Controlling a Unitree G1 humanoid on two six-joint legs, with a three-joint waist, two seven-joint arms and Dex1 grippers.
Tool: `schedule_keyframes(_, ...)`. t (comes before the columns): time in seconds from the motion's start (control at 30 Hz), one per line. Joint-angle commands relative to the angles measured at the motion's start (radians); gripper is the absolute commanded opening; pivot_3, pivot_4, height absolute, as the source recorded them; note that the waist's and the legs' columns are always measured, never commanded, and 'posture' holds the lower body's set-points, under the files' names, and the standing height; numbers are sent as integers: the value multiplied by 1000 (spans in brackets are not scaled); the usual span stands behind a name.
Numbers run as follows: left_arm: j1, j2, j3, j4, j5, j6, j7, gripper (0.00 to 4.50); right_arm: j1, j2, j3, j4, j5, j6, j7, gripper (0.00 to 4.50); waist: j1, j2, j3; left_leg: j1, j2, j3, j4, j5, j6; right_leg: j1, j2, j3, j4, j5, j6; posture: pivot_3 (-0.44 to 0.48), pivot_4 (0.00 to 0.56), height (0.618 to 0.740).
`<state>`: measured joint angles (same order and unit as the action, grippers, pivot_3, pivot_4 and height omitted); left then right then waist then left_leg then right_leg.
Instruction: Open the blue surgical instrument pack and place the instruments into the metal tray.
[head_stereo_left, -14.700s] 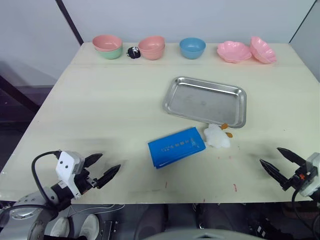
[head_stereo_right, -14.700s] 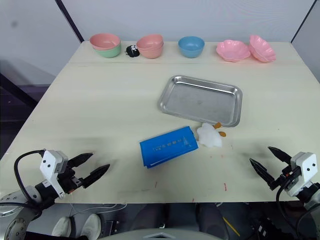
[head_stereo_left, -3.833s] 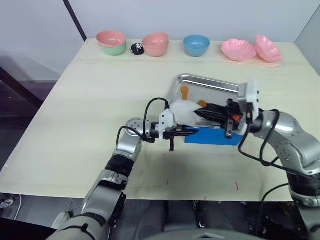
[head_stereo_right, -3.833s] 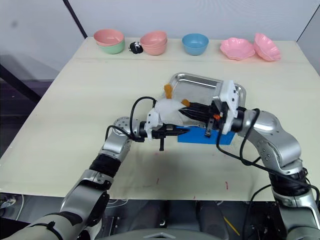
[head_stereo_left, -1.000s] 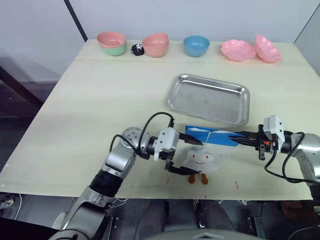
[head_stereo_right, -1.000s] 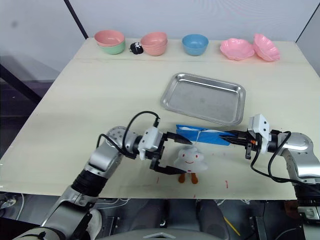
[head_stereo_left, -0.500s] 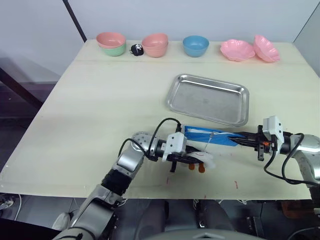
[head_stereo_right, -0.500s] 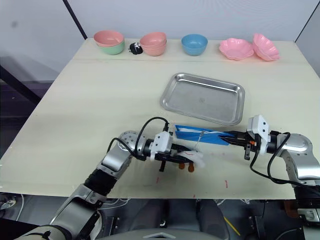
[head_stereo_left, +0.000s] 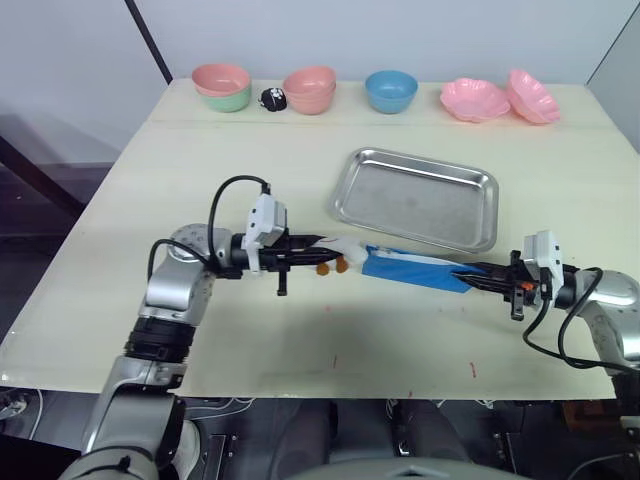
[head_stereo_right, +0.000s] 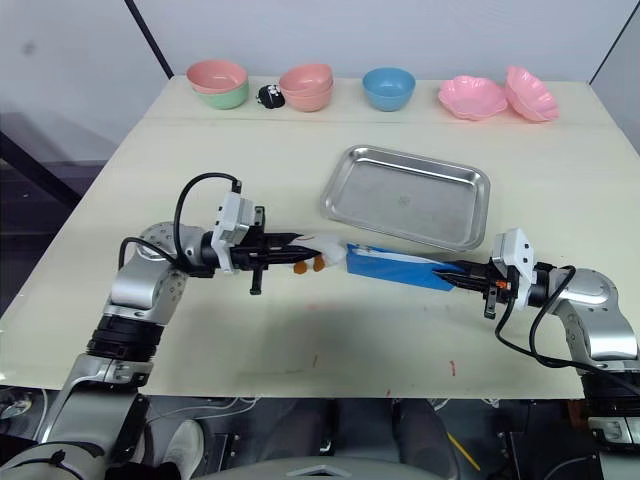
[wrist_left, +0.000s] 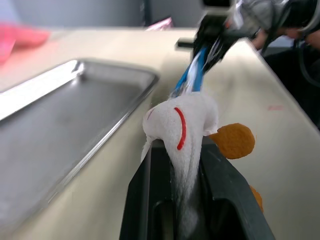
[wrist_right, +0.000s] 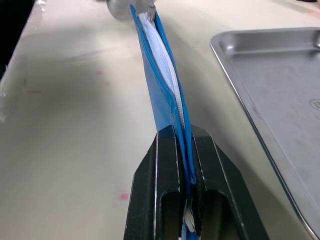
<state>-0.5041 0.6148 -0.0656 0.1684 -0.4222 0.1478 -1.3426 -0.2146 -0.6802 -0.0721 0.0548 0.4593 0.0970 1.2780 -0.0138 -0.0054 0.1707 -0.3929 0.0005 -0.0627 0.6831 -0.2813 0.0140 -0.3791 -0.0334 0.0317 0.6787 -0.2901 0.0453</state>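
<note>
**Blue pack stretched between both tools**

Flat bright-blue fabric instrument pack (head_stereo_left: 415, 271) held off the pale tabletop (head_stereo_left: 200, 160), stretched edge-up between the two tools, just on the near side of the shallow shiny steel tray (head_stereo_left: 416, 198). Right tool (head_stereo_left: 478, 277) pinched tight on the pack's right end, black fingers (wrist_right: 165, 165) pressed flat against both blue faces, white zipper edge showing between them in the right wrist view. Left tool (head_stereo_left: 322, 245) closed on a soft white cloud-shaped toy with a red smile and orange feet (wrist_left: 182, 127), hanging at the pack's left end; toy squeezed between the black fingers (wrist_left: 145, 195), its orange feet sticking out to one side. Toy right against the blue pack; whether attached or merely touching, cannot tell. Tray bare, lying just beyond the pack and between the two tools, nearer the right one. Instruments hidden, presumably inside the closed pack. Far beyond both tools, along the back edge of the tabletop: pink bowl stacked on a green one (head_stereo_left: 219, 88), two stacked pink bowls (head_stereo_left: 309, 91), a blue bowl (head_stereo_left: 391, 91), two pink scalloped dishes (head_stereo_left: 500, 98), and a small black round object (head_stereo_left: 270, 99).
</note>
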Motion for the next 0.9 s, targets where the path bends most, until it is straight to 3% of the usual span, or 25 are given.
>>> schedule_keyframes(0.03, 15, 34, 46, 60, 28, -58, 2, 16, -4, -14, -36, -41, 32, -1, 5, 0, 0, 0, 0, 0, 0, 0, 0, 0, 0, 0, 0, 0, 0, 0, 0, 0, 150, 740)
schedule_keyframes(0.6, 71, 23, -122, 247, 260, -246, -7, 16, -10, -22, -45, -67, 56, 31, 16, 0, 2, 2, -1, 1, 0, 0, 0, 0, 0, 0, 0, 0, 1, 0, 0, 0, 150, 740)
schedule_keyframes(0.9, 82, -4, -135, 270, 266, -269, 3, 16, -47, -2, -128, -187, 294, 259, -49, 0, 7, 6, -3, 3, -1, 0, 0, 0, 0, 3, -1, 1, 2, 0, 1, 0, 150, 740)
